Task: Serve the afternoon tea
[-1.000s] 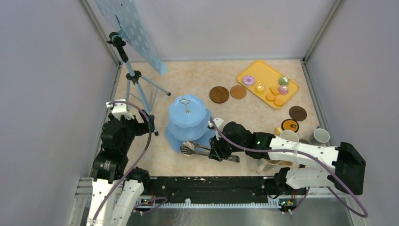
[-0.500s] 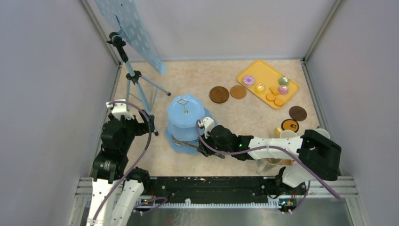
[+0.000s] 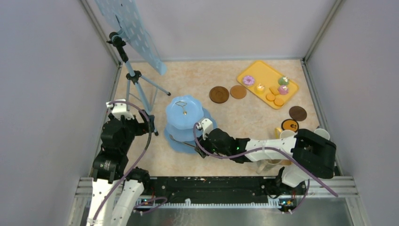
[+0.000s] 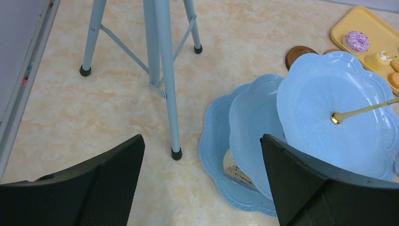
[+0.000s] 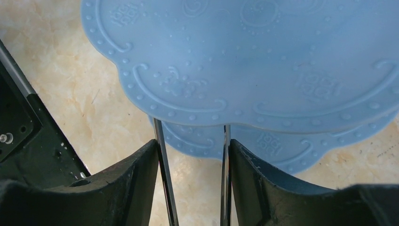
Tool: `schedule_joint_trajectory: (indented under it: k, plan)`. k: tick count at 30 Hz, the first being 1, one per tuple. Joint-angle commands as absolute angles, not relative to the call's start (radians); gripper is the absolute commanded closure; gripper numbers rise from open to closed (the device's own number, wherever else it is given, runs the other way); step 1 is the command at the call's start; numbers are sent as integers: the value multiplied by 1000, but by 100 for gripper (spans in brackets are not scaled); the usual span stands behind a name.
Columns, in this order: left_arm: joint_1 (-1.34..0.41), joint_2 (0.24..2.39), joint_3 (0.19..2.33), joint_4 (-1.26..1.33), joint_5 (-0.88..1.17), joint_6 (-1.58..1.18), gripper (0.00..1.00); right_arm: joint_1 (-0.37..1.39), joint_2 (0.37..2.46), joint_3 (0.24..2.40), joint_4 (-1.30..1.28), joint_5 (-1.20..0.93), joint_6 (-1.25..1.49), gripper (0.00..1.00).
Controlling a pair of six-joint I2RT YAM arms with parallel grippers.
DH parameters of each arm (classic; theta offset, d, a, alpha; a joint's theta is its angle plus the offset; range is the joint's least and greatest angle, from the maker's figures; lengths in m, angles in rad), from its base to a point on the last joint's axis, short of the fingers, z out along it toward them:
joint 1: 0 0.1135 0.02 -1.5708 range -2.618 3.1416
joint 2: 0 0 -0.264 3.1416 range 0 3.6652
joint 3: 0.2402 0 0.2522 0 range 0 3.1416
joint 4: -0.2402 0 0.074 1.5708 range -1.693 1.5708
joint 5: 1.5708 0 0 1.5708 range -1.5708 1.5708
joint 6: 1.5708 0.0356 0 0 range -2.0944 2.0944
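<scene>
My right gripper (image 3: 200,141) (image 5: 193,146) is half open on the metal tongs (image 5: 162,165), whose two arms press against its fingers and run under the blue three-tier stand (image 3: 184,113) (image 5: 244,56). A pale treat (image 4: 235,169) lies on the stand's bottom tier. A donut (image 3: 248,80), cupcakes (image 3: 283,80) and orange biscuits (image 3: 273,96) sit on the yellow tray (image 3: 254,70). Brown coasters (image 3: 219,94) (image 3: 297,113) lie on the table. A white mug (image 3: 288,135) and a grey mug (image 3: 321,133) stand behind the right arm. My left gripper (image 4: 202,139) (image 3: 141,123) is open and holds nothing.
A tripod (image 3: 134,77) (image 4: 162,70) carrying a dotted blue board (image 3: 127,23) stands just left of the stand, its feet close to the bottom tier. A beige mug (image 3: 270,165) is partly hidden under the right arm. Grey walls close in the table.
My right arm has reached left, taking the tongs' tips from beside the stand to under its tiers. The tong arms have spread wider. The stand has slid slightly left.
</scene>
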State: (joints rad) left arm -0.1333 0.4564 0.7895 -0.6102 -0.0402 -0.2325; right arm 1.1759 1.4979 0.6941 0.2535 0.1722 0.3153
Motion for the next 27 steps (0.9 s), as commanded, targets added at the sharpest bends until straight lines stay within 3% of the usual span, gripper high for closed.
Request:
schedule_joint_trajectory:
  k: [1,14,27]
  plan:
    - [-129,468,825,-597,-22,-221,1,1188,1443,669,263,172,309,46]
    - [-129,464,827,-595,-18,-219,1,1189,1334,623,211,153,314,42]
    - [-129,455,821,-591,-16,-218,1,1187,956,566,-261,151,468,47]
